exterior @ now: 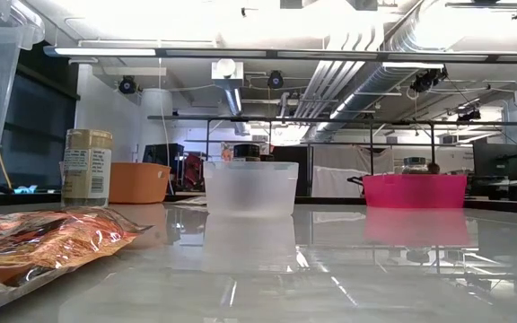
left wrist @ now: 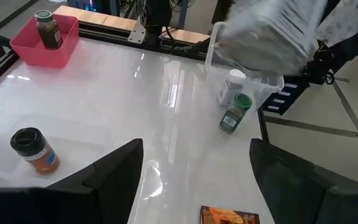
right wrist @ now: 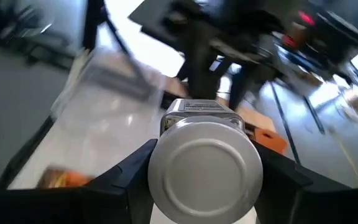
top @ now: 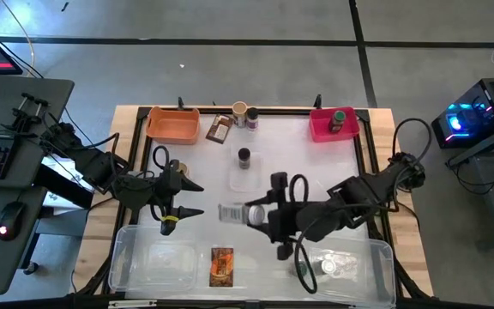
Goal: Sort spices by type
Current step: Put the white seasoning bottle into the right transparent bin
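My right gripper (top: 249, 215) is shut on a small labelled jar (top: 232, 213) with a pale round end, above the table's middle. My left gripper (top: 197, 199) hangs open just left of it and touches nothing. A dark-capped jar (top: 243, 157) stands in a shallow clear tub (top: 245, 178). One green-capped jar (top: 340, 118) stands in the pink bin (top: 333, 127). A tan-capped jar (top: 239, 110), another jar (top: 251, 117) and a brown packet (top: 219, 129) rest at the far edge. An orange packet (top: 221, 266) lies flat between the two near tubs. A white-capped (left wrist: 235, 81) jar sits in the near right tub, a green-capped jar just outside it. My right gripper pinches the jar by its sides (right wrist: 166, 155), one finger (right wrist: 126, 174) on each side near the pale round end (right wrist: 204, 165) that faces the wrist. The fingers come level from the table's right and lie along the jar. It lies on its side, lifted clear.
The orange bin (top: 172, 125) stands at the far left corner. Two large clear tubs (top: 144, 257) (top: 371, 266) line the near edge. Bare tabletop (top: 307, 167) lies between the shallow tub and the pink bin. Neither gripper shows in the low view.
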You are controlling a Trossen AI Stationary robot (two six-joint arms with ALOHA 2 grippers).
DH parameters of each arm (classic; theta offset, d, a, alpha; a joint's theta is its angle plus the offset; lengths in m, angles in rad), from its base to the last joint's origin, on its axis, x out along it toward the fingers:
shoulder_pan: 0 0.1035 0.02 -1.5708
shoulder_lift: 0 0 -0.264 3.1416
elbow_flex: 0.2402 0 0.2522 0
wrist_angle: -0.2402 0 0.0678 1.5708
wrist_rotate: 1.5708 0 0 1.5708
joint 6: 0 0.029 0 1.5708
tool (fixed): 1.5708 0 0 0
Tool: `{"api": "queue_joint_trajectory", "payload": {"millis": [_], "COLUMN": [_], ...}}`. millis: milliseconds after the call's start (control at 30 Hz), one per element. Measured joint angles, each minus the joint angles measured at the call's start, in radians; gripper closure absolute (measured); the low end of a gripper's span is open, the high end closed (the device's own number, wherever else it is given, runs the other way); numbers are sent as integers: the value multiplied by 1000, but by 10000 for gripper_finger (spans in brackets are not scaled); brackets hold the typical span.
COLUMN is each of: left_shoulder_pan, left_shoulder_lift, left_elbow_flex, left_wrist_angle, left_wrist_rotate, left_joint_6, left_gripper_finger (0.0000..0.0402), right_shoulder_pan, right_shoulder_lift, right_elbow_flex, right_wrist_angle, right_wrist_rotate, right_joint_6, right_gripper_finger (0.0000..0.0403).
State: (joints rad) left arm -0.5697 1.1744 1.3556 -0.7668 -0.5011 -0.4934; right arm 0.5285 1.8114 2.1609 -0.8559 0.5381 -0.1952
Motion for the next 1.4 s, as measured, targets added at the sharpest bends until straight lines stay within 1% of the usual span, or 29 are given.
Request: {"api": "queue_joint_trajectory", "payload": {"millis": [100,167,300,367,433,533,600,667,733,867,967,1067,1133,1167,1200,1267,1333,1400], "left_shoulder_pan": [0,0,0,0,2,11,18,25,32,40,40,39,39,39,39,38,35,32], "left_shoulder_lift": [0,0,0,0,0,0,0,0,0,0,0,0,0,0,0,0,-4,-12], "left_elbow_flex": [0,0,0,0,0,0,0,0,0,0,0,0,0,0,0,0,0,0], "left_wrist_angle": [-5,-8,-10,-9,-8,-7,-7,-7,-7,-7,-7,-7,-14,-25,-40,-85,-142,-182], "left_wrist_rotate": [0,0,-9,-17,-24,-29,-32,-33,-33,-34,-34,-33,-34,-33,-31,-10,0,0], "left_joint_6": [-1,-3,-3,-3,-3,-2,-2,6,10,29,54,84,95,99,108,135,145,135], "left_gripper_finger": [119,119,119,119,119,119,119,119,119,119,119,119,119,119,119,119,119,119], "right_shoulder_pan": [-12,-21,-63,-100,-142,-224,-281,-331,-383,-498,-557,-586,-581,-573,-562,-525,-474,-411], "right_shoulder_lift": [1,1,-6,-23,-47,-82,-97,-105,-107,-99,-92,-91,-91,-91,-91,-91,-91,-89], "right_elbow_flex": [0,0,0,0,0,1,1,1,1,1,0,0,0,0,0,0,0,0], "right_wrist_angle": [-35,-42,68,130,150,95,41,10,-14,-82,-108,-76,-38,-12,4,-7,-72,-165], "right_wrist_rotate": [-60,-39,146,177,196,170,136,147,156,43,23,19,-17,-55,-113,-244,-385,-455], "right_joint_6": [-21,21,301,474,707,1084,1243,1324,1367,1513,1587,1583,1486,1385,1247,916,641,443], "right_gripper_finger": [203,203,203,203,203,203,203,203,203,203,203,203,203,203,203,203,203,203]}}
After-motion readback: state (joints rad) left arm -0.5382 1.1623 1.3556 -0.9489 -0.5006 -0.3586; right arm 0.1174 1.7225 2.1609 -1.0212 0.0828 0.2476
